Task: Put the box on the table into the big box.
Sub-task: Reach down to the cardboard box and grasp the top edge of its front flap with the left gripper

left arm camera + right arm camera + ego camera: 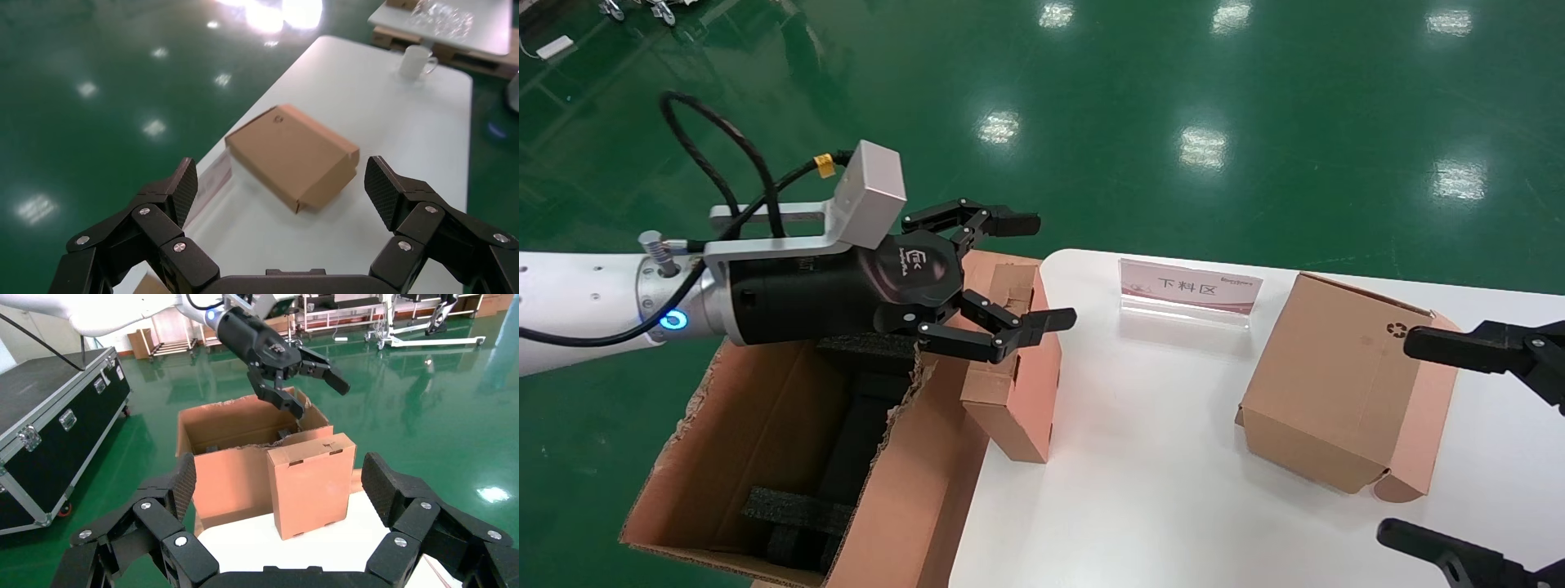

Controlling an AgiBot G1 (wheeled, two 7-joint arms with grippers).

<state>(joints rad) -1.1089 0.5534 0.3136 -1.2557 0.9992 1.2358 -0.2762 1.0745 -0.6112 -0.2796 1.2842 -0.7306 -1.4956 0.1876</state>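
I see my left gripper (pixel 1017 273) spread wide and empty above the box (pixel 1015 384), which stands on edge against the big box (pixel 764 425).

Factory or workshop hall, by the look of it. Glossy green floor (pixel 1173 98) mirroring rows of ceiling lights. White table (pixel 1173 457) carrying a small placard (pixel 1191 287) with printed Chinese characters. Black flight case (pixel 55 416) with metal latches beside it, wheeled metal frames (pixel 392 318) farther off, wooden pallets (pixel 440 52) under another white table.
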